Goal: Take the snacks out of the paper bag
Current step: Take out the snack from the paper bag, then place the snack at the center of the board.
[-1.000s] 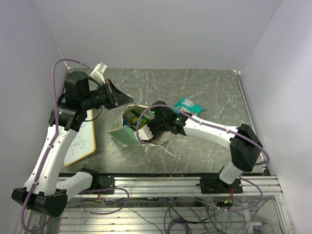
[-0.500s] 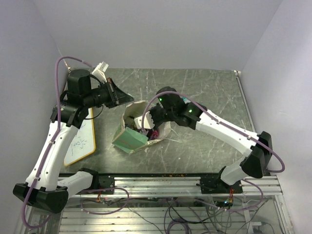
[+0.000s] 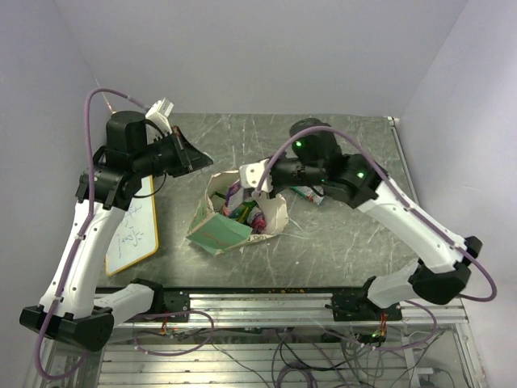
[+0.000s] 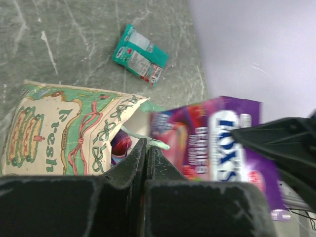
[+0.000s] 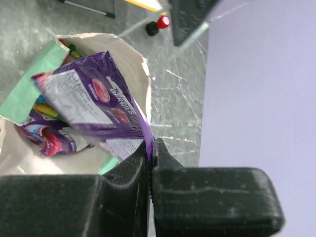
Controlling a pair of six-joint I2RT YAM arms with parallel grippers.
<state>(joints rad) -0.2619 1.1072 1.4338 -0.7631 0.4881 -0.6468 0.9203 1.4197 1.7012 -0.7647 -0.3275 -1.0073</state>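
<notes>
The paper bag (image 3: 222,230) lies on the table with its mouth facing up; several snacks (image 3: 245,213) show inside it. My left gripper (image 3: 207,162) is shut on a pale mint strip at the bag's rim (image 4: 157,144) and holds it up. My right gripper (image 3: 249,184) is shut on the edge of a purple packet (image 5: 94,106) and holds it just above the bag's mouth (image 5: 136,64). The packet also shows in the left wrist view (image 4: 217,143). A teal packet (image 4: 140,54) lies on the table right of the bag, partly under my right arm in the top view (image 3: 311,194).
A wood-framed whiteboard (image 3: 133,230) lies left of the bag, with markers (image 5: 86,7) and a red cap (image 5: 162,21) near it. White walls close the table at the back and on both sides.
My right gripper has come up and back out of the bag with the purple packet in it. The bag's mouth now shows more snacks. My left gripper has stayed on the rim.
</notes>
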